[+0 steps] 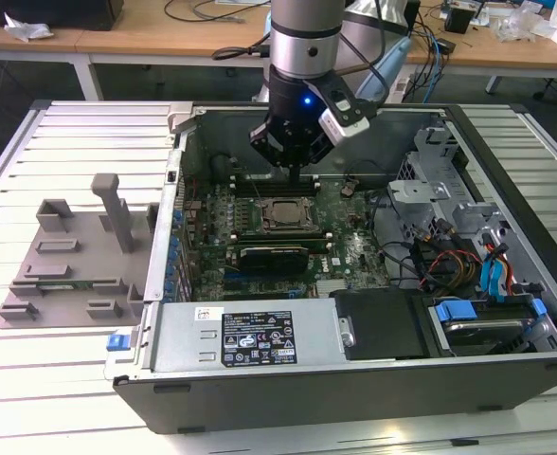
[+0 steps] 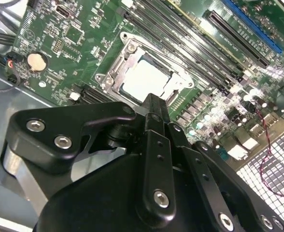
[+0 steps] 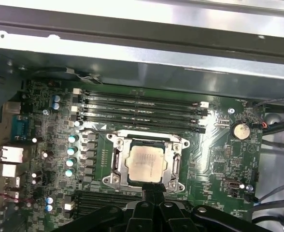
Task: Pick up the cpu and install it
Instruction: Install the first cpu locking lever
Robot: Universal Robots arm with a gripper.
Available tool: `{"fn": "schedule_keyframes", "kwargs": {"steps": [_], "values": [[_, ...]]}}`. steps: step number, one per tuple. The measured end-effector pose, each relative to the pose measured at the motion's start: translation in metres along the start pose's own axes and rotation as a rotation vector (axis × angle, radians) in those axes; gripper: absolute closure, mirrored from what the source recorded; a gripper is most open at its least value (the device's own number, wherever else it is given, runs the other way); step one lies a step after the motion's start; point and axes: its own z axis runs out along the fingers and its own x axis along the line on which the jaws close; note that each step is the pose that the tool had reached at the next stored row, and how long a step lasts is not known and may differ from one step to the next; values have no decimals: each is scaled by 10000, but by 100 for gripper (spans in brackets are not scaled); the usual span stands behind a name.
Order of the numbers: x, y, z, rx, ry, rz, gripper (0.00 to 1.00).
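Observation:
The cpu (image 1: 283, 212) lies flat inside the metal-rimmed socket frame (image 1: 260, 220) on the green motherboard, within the open computer case. Its silvery-beige top plate shows in both wrist views (image 2: 144, 79) (image 3: 146, 163). My gripper (image 1: 293, 172) hangs a short way above the board, just beyond the socket's far edge. In both wrist views the black fingers meet at their tips (image 2: 152, 99) (image 3: 155, 187) beside the socket rim. They are shut with nothing between them and stand apart from the cpu.
Memory slots (image 3: 142, 108) run alongside the socket. A grey plastic fixture (image 1: 70, 256) with upright blocks sits on the slatted table at the exterior view's left. The case walls (image 1: 179, 190), a drive cage (image 1: 430, 180), loose cables (image 1: 440, 261) and the power supply box (image 1: 250, 334) surround the board.

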Motion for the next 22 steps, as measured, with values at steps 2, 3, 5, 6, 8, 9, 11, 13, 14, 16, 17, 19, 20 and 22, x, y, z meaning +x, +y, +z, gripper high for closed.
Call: {"fn": "schedule_keyframes", "kwargs": {"steps": [2,3,5,6,8,9,11,13,14,16,17,19,20,22], "values": [[35,8,-1,0,1,1,89],[42,10,-1,0,1,0,89],[68,15,-2,1,1,0,89],[75,17,-2,0,1,0,89],[107,23,-3,1,1,0,89],[120,26,-3,0,0,1,89],[141,30,-3,0,0,1,89],[163,36,-4,1,0,1,89],[183,41,-4,0,0,0,89],[222,54,-5,0,1,1,89],[238,58,-6,1,1,1,89],[277,71,-6,0,0,0,89],[294,75,-7,1,0,-1,89],[331,85,-8,1,0,0,89]]}}
